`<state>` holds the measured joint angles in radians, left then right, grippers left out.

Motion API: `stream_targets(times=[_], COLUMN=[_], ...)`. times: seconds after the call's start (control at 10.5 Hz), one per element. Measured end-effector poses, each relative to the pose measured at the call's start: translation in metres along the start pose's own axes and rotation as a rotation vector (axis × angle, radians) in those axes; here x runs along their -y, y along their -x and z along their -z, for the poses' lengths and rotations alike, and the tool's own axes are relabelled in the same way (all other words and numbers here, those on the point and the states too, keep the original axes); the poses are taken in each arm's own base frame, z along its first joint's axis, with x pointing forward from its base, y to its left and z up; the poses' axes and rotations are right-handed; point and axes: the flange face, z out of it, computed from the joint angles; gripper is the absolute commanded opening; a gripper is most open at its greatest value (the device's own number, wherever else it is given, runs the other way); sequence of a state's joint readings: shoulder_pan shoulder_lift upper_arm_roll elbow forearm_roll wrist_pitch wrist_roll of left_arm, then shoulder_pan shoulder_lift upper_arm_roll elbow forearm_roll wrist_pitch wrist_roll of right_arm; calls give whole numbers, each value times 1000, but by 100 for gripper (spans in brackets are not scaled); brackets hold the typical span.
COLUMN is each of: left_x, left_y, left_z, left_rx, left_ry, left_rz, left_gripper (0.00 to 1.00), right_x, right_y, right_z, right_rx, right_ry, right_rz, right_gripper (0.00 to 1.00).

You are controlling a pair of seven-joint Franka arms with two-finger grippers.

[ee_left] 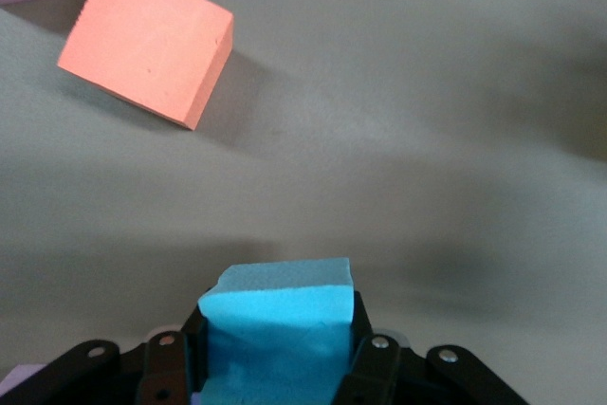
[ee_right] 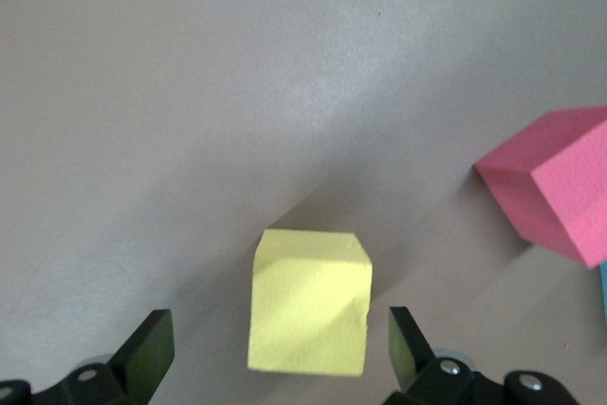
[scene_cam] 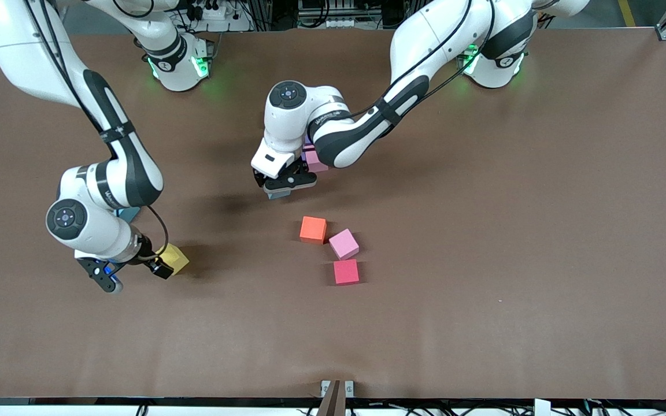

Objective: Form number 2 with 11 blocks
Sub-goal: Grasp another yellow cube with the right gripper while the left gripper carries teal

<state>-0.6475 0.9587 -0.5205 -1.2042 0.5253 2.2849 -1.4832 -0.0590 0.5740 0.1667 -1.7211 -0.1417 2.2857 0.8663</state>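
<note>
My left gripper (scene_cam: pixel 284 186) is shut on a light blue block (ee_left: pixel 280 320) and hangs over the middle of the table. Close by lie an orange block (scene_cam: pixel 313 229), a pink block (scene_cam: pixel 344 244) and a red block (scene_cam: pixel 346 271); the orange block (ee_left: pixel 147 40) also shows in the left wrist view. My right gripper (scene_cam: pixel 133 273) is open over a yellow block (ee_right: pixel 308 303), with one finger on either side of it. That yellow block (scene_cam: pixel 174 258) lies toward the right arm's end of the table. The number 2 is not finished yet.
Under the left arm's forearm a pink block (scene_cam: pixel 315 162) and a purple one (scene_cam: pixel 308 141) peek out. Another light blue block (scene_cam: pixel 128 214) lies beneath the right arm's wrist. A deep pink block (ee_right: pixel 560 182) sits near the yellow one in the right wrist view.
</note>
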Motion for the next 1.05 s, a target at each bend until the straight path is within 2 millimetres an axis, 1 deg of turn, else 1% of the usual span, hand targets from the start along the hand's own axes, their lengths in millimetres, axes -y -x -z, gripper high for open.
stream_targets(times=[0.19,0.38,0.67,0.77,0.96,1.05], left_x=[0,2,8,9,8,8], left_y=[12,21,39,44,47,47], left_z=[-11,-22,-49,-54,-56,-55], left_rx=[10,20,20,17,15,15], left_ry=[-13,-30,-70,-79,-81,-80], left_rz=[-48,-100,-139,-147,-151,-152], left_gripper=[0,0,0,0,0,0], right_x=[-4,-1,1,2,-1,-2], right_y=[-6,-7,-4,-3,1,3], right_z=[-14,-24,-35,-38,-48,-53], right_rx=[12,16,20,25,42,49], right_ry=[8,5,2,5,19,25], right_rz=[23,27,36,41,45,46], right_gripper=[100,100,100,100,100,40])
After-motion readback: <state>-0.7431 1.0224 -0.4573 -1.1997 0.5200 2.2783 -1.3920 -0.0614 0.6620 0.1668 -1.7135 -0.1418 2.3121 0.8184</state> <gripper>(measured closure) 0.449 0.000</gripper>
